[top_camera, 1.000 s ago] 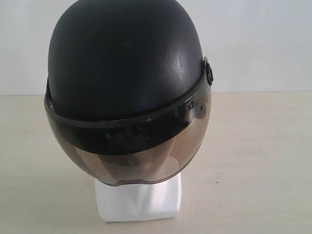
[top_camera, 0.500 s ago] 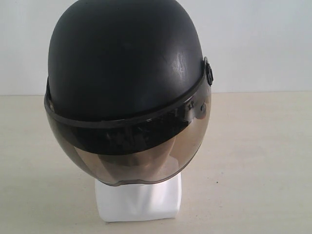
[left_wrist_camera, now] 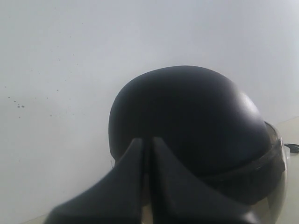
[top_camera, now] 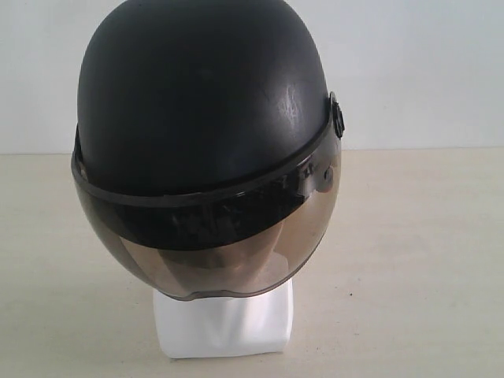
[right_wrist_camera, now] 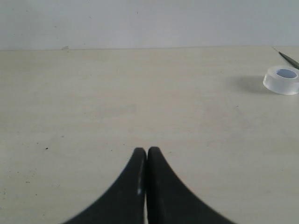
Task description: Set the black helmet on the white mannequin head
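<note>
The black helmet [top_camera: 205, 102] sits on the white mannequin head, whose block base [top_camera: 224, 323] shows below the smoky visor [top_camera: 213, 252]; the face is hidden behind the visor. Neither gripper appears in the exterior view. In the left wrist view my left gripper [left_wrist_camera: 147, 142] is shut with nothing between its fingers, and the helmet [left_wrist_camera: 191, 116] rises just beyond its tips. In the right wrist view my right gripper [right_wrist_camera: 146, 151] is shut and empty over bare tabletop, with the helmet out of that view.
A roll of clear tape [right_wrist_camera: 281, 79] lies on the beige table [right_wrist_camera: 117, 93] in the right wrist view, with a thin dark rod [right_wrist_camera: 289, 59] near it. A white wall [top_camera: 425, 63] stands behind the table.
</note>
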`<state>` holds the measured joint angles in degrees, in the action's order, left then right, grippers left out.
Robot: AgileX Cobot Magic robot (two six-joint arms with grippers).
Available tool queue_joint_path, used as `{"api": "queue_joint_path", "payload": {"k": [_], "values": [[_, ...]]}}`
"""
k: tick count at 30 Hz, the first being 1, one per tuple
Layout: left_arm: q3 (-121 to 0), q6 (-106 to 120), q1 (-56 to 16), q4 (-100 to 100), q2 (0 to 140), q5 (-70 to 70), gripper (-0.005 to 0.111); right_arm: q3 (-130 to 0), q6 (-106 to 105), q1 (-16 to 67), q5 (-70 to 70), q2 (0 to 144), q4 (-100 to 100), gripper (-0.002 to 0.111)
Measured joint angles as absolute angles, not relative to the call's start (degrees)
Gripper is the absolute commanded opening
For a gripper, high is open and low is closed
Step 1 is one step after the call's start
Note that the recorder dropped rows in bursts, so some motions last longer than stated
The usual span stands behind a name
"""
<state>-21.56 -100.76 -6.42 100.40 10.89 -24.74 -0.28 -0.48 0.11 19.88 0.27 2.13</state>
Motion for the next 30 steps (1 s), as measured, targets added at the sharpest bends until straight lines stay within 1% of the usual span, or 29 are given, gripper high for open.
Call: {"api": "queue_joint_path", "payload": {"k": [4, 7, 11, 13, 17, 21, 22, 24, 26, 30], "values": [[-21.6, -106.2, -6.4, 99.2, 10.9, -25.9, 0.004, -0.3, -0.5, 0.1, 19.9, 0.3, 2.1, 0.0], [-20.9, -115.3, -6.4, 94.3, 10.8, -30.7, 0.004, -0.3, -0.5, 0.1, 19.9, 0.3, 2.1, 0.0], [-20.6, -117.5, -6.4, 87.0, 10.8, -37.4, 0.004, -0.3, -0.5, 0.1, 19.9, 0.3, 2.1, 0.0], [-20.6, -109.4, -6.4, 83.9, 10.8, -37.6, 0.004, -0.3, -0.5, 0.1, 19.9, 0.3, 2.1, 0.0], [-18.6, -76.8, -6.4, 73.5, 10.8, -33.3, 0.004, -0.3, -0.5, 0.1, 19.9, 0.3, 2.1, 0.0], [-14.2, -38.5, -6.4, 51.6, 10.8, -29.1, 0.004, -0.3, -0.5, 0.1, 19.9, 0.3, 2.1, 0.0], [-11.8, -26.3, -6.4, 39.4, 10.1, -27.7, 0.004, -0.3, -0.5, 0.1, 19.9, 0.3, 2.1, 0.0], [-8.4, -16.4, -6.4, 24.0, 7.8, -23.4, 0.004, -0.3, -0.5, 0.1, 19.9, 0.3, 2.1, 0.0], [-6.1, -13.4, -6.4, 16.5, 5.0, -17.2, 0.004, -0.3, -0.5, 0.1, 19.9, 0.3, 2.1, 0.0], [-1.3, -13.1, -6.4, 12.2, 0.7, -10.6, 0.004, -0.3, -0.5, 0.1, 19.9, 0.3, 2.1, 0.0]]}}
